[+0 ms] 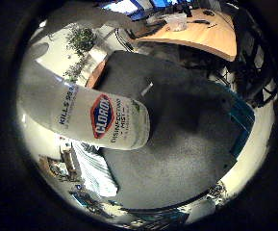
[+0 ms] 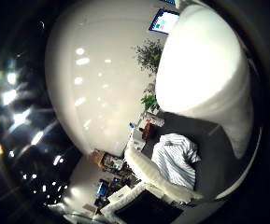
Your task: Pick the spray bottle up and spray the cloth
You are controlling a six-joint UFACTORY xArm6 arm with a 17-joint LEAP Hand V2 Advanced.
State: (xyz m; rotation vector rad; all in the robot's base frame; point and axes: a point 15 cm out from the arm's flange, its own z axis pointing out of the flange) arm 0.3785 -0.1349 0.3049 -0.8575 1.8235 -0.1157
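The white spray bottle (image 1: 100,118), with a red and blue label, lies right against my palm and fills much of both views. It hangs tilted above the grey mat (image 1: 177,149) and casts a dark shadow on it. My right hand (image 2: 148,175) shows as a white finger and white and black parts at the view's edge, curled round the bottle. The blue and white striped cloth (image 2: 174,158) lies crumpled on the mat below, a little apart from the bottle.
A curved wooden desk (image 1: 201,33) with monitors stands beyond the mat. Green plants (image 1: 81,41) stand by a white wall. Small clutter (image 1: 56,166) sits beside the cloth at the mat's edge. A teal object (image 1: 239,118) borders the mat's other side.
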